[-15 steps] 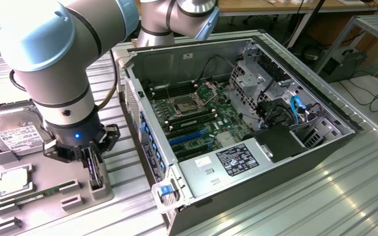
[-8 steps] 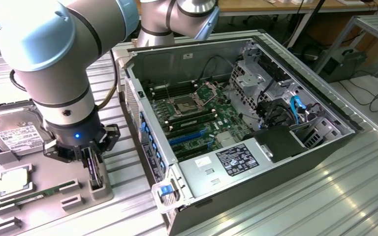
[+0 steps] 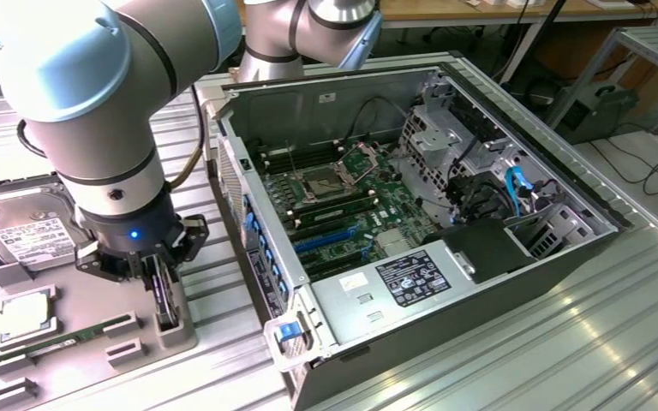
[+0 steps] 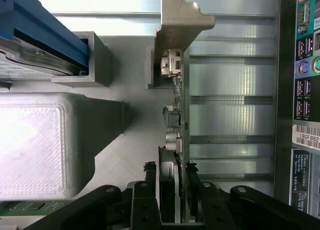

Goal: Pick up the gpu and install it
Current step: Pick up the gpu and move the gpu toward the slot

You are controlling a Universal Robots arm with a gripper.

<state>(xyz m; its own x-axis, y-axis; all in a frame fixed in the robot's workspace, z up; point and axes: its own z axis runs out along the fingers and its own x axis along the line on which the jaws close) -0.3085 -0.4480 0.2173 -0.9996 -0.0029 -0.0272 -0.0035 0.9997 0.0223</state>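
Little of the job shows as done: the grasp looks made, while the lift, the carry and the seating in the computer are all left. Furthest to the exterior view's left lies a hard drive point(image 3: 26, 233) in a grey holder point(image 3: 78, 300), with a green memory stick point(image 3: 72, 340) lying in a groove of it nearer the camera. Next comes the pincer point(image 3: 155, 282), pointing straight down at the holder's edge nearest the computer. It is drawn in narrow onto the gpu point(image 3: 167, 304), which stands on edge in its groove, not yet raised. In the wrist view the fingers point(image 4: 150, 182) sit one on each face of the card point(image 4: 181, 110), seemingly gripping it, and the silvery bracket point(image 4: 175, 25) at its far end is free of them. Room here is tight sideways, I judge: the holder's walls flank the card, and the open case point(image 3: 421, 342) begins just beside the holder, its near wall point(image 3: 254, 248) standing higher than the card. Straight up looks open. Further right, inside the case, the motherboard point(image 3: 386, 205) lies face up with its blue expansion slots point(image 3: 329, 241) bare and reachable from above, though cables point(image 3: 517, 193) and a drive cage crowd the far side. Beyond that, the ribbed metal desk point(image 3: 603, 342) runs on to the right.
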